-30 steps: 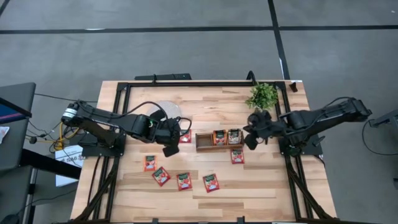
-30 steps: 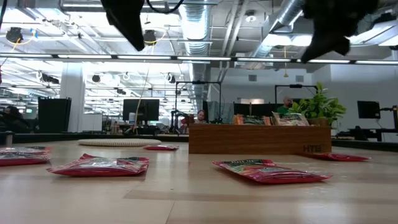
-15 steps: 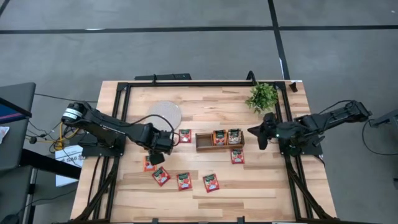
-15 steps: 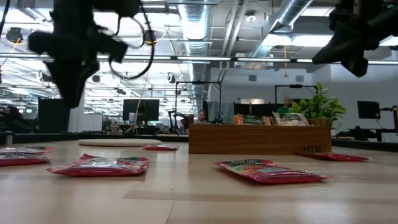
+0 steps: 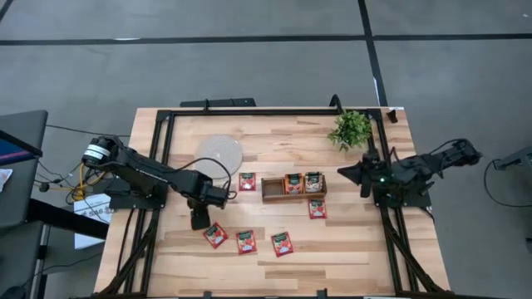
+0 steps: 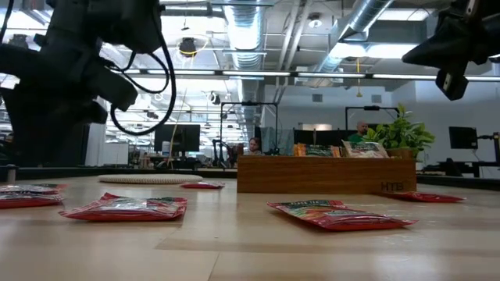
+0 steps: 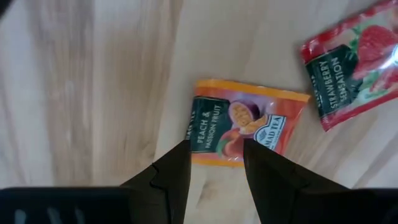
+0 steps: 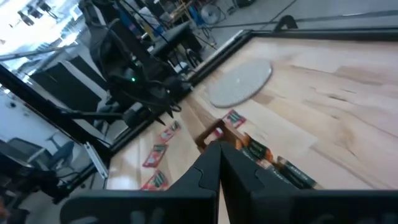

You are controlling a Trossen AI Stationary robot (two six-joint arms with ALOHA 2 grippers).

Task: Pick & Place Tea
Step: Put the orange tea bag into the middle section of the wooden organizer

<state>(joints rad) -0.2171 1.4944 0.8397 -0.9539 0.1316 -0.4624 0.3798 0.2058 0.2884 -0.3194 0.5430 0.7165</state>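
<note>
A: Table (image 5: 283,137), then tray (image 5: 273,196) at centre. Step?
B: Left gripper (image 5: 199,220) hovers at 8 o'clock of the tray, over the peach sachet (image 7: 245,122). Best to drop straight and straddle it.
A: Fingers?
B: Spread, empty, not touching. Right gripper (image 5: 366,176) shut, parked at 3 o'clock.

Glossy foil-like red and orange square tea sachets (image 7: 247,124) lie on the pale, smooth-planked wooden worktop (image 5: 274,141) framed in matt black metal rail, near a brown wooden three-compartment tray (image 5: 293,188), a matt white round disc (image 5: 219,152) and the left hand's (image 7: 216,169) matt black plastic fingers (image 7: 174,171).
</note>
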